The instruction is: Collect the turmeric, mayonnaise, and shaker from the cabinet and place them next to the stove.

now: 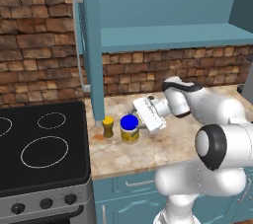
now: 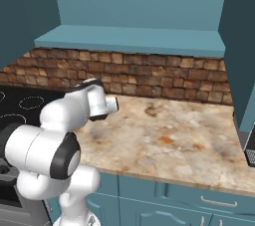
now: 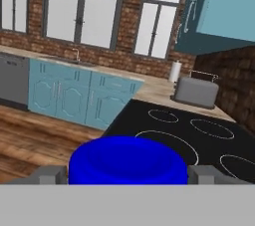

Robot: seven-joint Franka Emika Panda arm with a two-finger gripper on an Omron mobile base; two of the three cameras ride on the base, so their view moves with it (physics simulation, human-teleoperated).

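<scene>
The mayonnaise (image 1: 129, 128), a squat jar with a blue lid, stands on the marble counter just right of the stove (image 1: 44, 144). My gripper (image 1: 136, 124) reaches it from the right. In the hand view the blue lid (image 3: 128, 163) sits between my fingertips (image 3: 52, 174), which lie against both its sides, jaws wide. The turmeric (image 1: 107, 127), a slim yellow-capped jar, stands upright between the mayonnaise and the stove edge. The teal cabinet (image 1: 163, 36) hangs above with its door (image 1: 91, 45) swung open. The shaker is out of view.
Past the black cooktop (image 3: 199, 130) in the hand view are a grey toaster (image 3: 195, 92) and a white paper roll (image 3: 174, 70). A dark appliance (image 2: 250, 148) stands at the counter's far right. A brick wall backs the counter (image 2: 164, 130).
</scene>
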